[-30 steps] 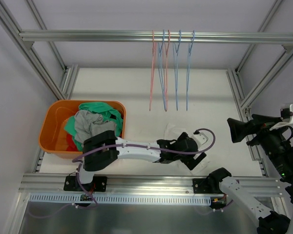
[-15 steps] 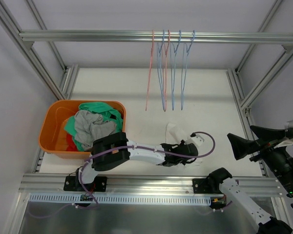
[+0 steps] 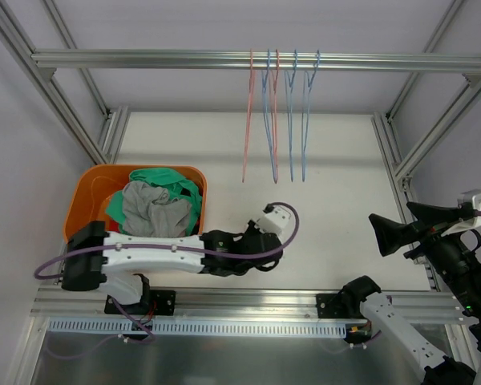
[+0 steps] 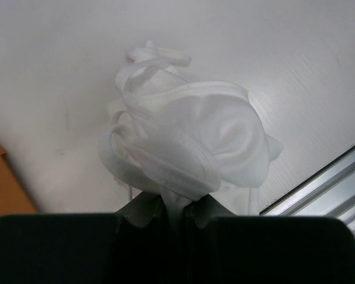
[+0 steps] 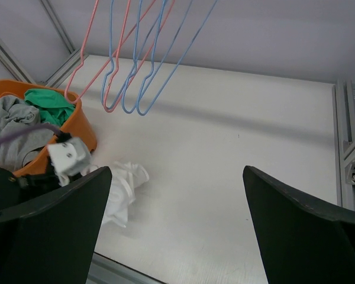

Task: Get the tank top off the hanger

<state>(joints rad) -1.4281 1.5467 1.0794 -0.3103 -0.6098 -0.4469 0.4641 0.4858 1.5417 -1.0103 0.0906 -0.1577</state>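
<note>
Tank top (image 4: 192, 139) pinched in left gripper (image 4: 174, 204) | right gripper (image 5: 176, 177) spread wide, empty

The tank top (image 4: 189, 136) is soft cloth, the table (image 3: 345, 160) matt, the rail (image 3: 144, 58) metal, the basket (image 3: 92, 196) seemingly plastic.

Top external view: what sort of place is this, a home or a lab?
Probably a lab test cell for laundry handling: a bare aluminium frame with a rail carrying wire hangers, an orange basket of clothes, and a plain white table.
</note>
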